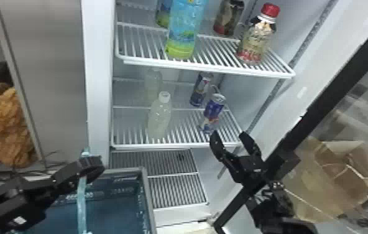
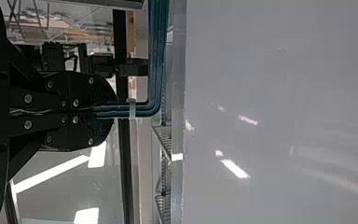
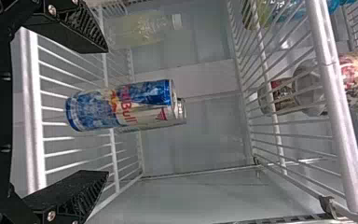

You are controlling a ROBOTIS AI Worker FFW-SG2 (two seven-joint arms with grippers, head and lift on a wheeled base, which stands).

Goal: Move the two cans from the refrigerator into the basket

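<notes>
HEAD VIEW: front can (image 1: pixel 214 107), rear can (image 1: pixel 201 88) upright on shelf (image 1: pixel 186 145) | RIGHT WRIST VIEW: front can overlaps rear can; right pincer (image 1: pixel 229 136) wide open, empty | LEFT WRIST VIEW: left pincer (image 1: pixel 94 166) closed on basket handle (image 2: pixel 156 56)

This looks like a commercial or work space, though whether shop, lab or storeroom I cannot tell. The refrigerator (image 1: pixel 99 93) has white wire shelves (image 1: pixel 208 71) with bottles (image 1: pixel 181 37) and cans (image 1: pixel 213 107), and a black-framed glass door (image 1: pixel 346 70), like a drinks cooler. In the head view, a plain grey panel (image 1: pixel 59 77) stands towards ten o'clock, crumpled orange-brown material (image 1: pixel 3 124) lies at nine, and brown packaging (image 1: pixel 326 186) shows at four. Bright strip-shaped reflections (image 2: pixel 51 173) cross glass in the left wrist view.
</notes>
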